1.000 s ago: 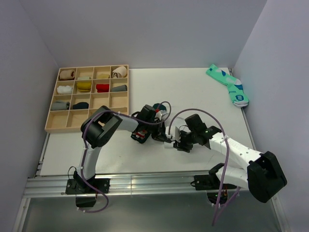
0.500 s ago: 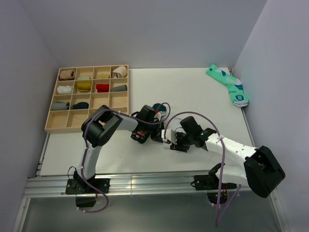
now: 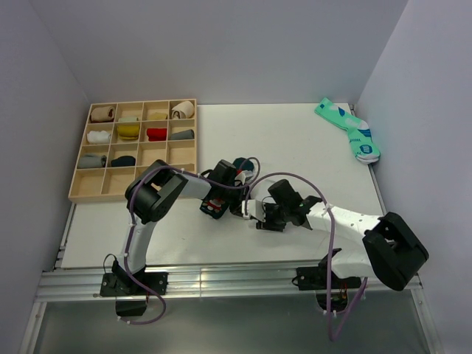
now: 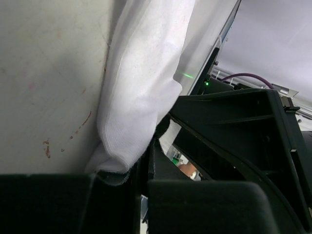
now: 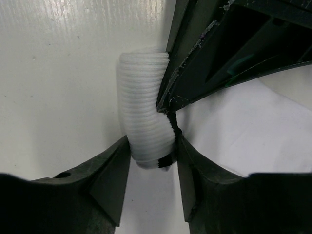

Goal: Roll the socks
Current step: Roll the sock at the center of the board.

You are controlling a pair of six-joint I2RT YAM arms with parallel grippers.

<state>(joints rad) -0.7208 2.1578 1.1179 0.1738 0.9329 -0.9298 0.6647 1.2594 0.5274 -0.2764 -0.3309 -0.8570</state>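
White sock (image 5: 144, 126), ribbed cuff w/ black stripe, bunched between right gripper (image 5: 152, 163) fingers; smooth body runs to left gripper (image 4: 144, 170). Dark green sock (image 3: 240, 163) just beyond, mostly hidden.

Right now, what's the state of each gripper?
Left gripper: closed, pinching the white sock at its edge.
Right gripper: closing on the white sock's ribbed cuff.

From above, everything is bright and sharp, with soft light from overhead and pale shadows on the table (image 3: 295, 140). My left wrist view is fairly bright and clear up close. My right wrist view shows the white sock (image 5: 144, 131) sharp, with glare beside it.
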